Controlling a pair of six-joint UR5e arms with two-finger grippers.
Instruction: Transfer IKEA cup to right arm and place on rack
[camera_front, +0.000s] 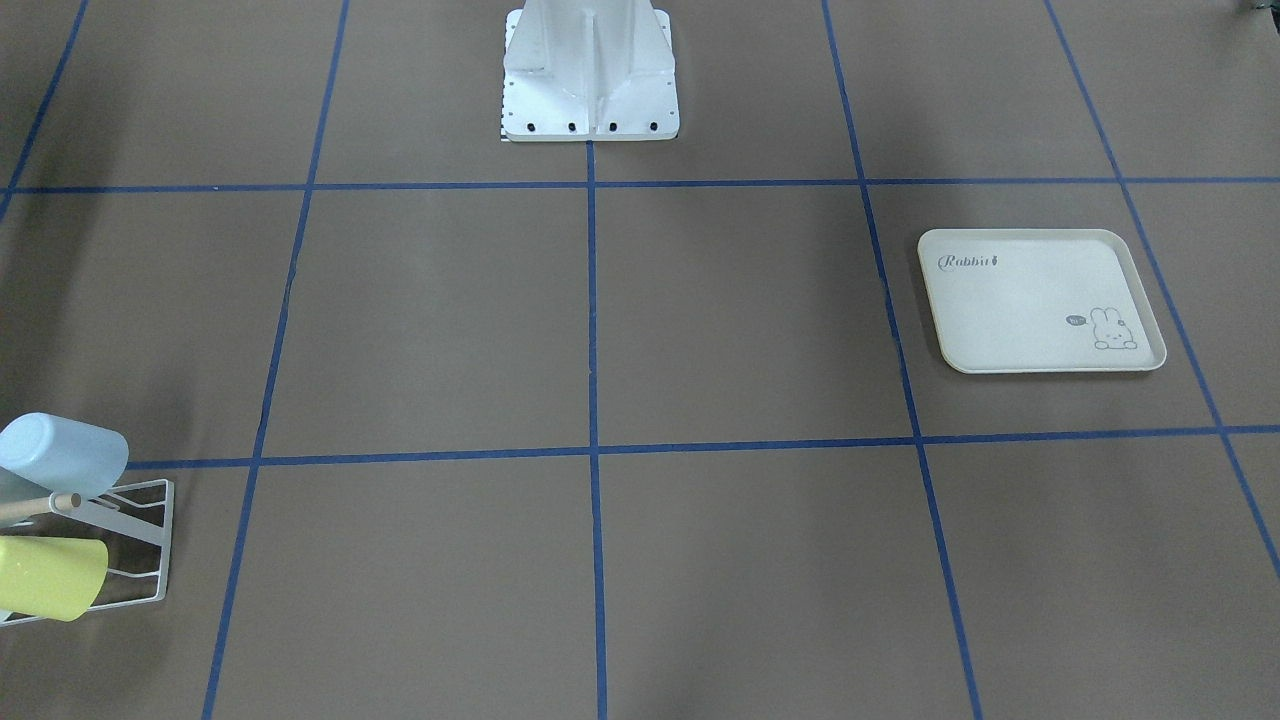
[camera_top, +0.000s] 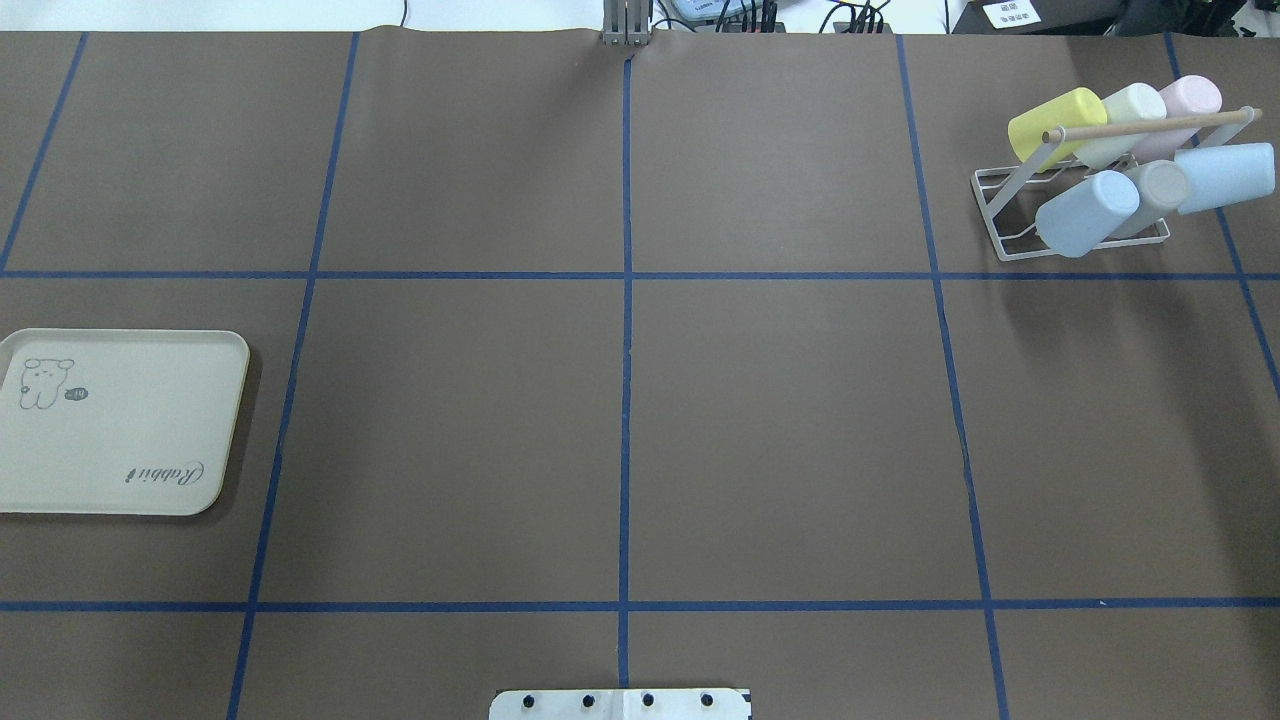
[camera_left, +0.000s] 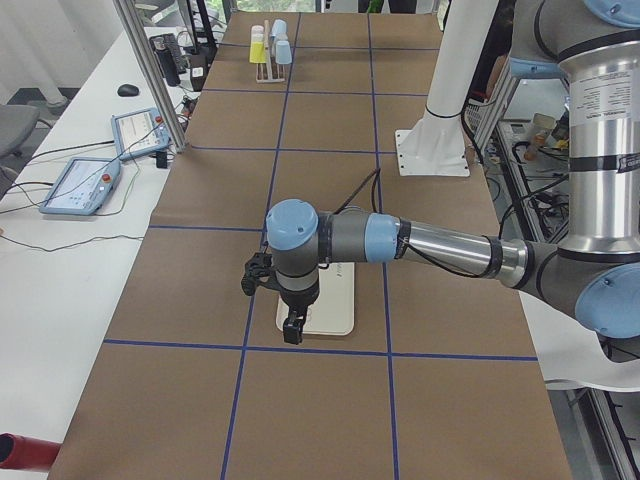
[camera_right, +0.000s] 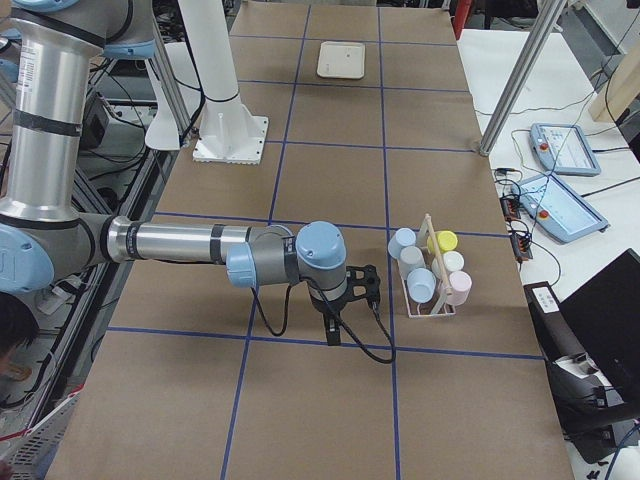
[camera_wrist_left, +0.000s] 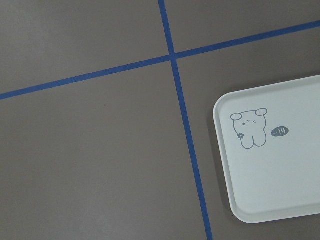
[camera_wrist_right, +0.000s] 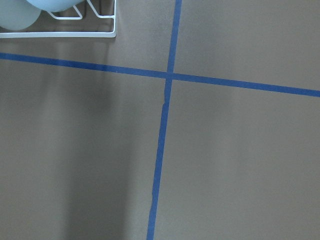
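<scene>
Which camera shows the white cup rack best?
Overhead exterior: the whole rack and its cups show unobstructed. The right side view shows it whole but smaller, the left side view tiny. Front-facing crops it at the edge; the right wrist catches one corner.

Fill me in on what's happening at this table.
Nothing is being handled right now. Six pastel cups sit on the white wire rack at the table's far corner on the robot's right. The rabbit-print tray on its left has no cup on it. The left end effector hangs beside the tray and the right end effector hangs beside the rack. Neither visibly holds a cup; whether they are open or shut cannot be told.
</scene>
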